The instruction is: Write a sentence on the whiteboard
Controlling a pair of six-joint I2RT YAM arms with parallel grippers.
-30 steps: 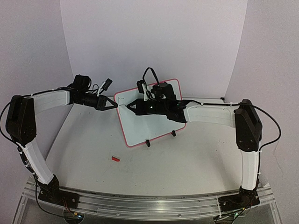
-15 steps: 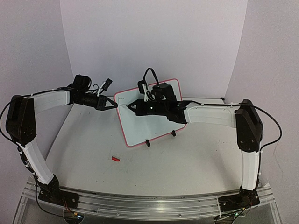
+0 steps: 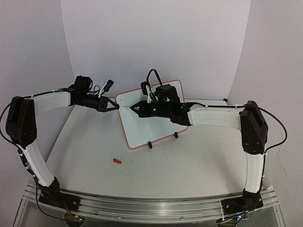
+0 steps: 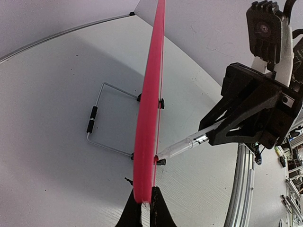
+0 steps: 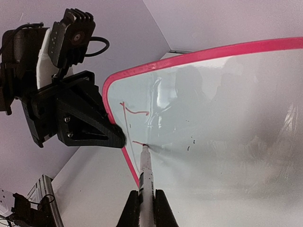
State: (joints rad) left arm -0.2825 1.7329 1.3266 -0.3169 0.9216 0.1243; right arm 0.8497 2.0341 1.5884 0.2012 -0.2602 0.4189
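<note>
The whiteboard [image 3: 147,131] stands tilted on two black clip feet, its red-pink rim facing me. My left gripper [image 3: 116,106] is shut on the board's left rim, which is seen edge-on in the left wrist view [image 4: 149,109] between my fingertips [image 4: 143,204]. My right gripper [image 3: 135,109] is shut on a thin marker [image 5: 147,175], and the marker tip touches the board face [image 5: 227,118] near its upper left corner. Of the sentence, only a few thin red strokes [image 5: 135,111] show there, with a short fresh stroke [image 5: 138,142] at the tip.
A small red marker cap [image 3: 117,161] lies on the table in front of the board. A wire stand [image 4: 102,118] props the board from behind. Clip feet [image 3: 149,145] rest on the table. White backdrop walls surround the table.
The right wrist has shifted very slightly with the marker tip staying on the board's upper left. The left arm and the board have not moved.
</note>
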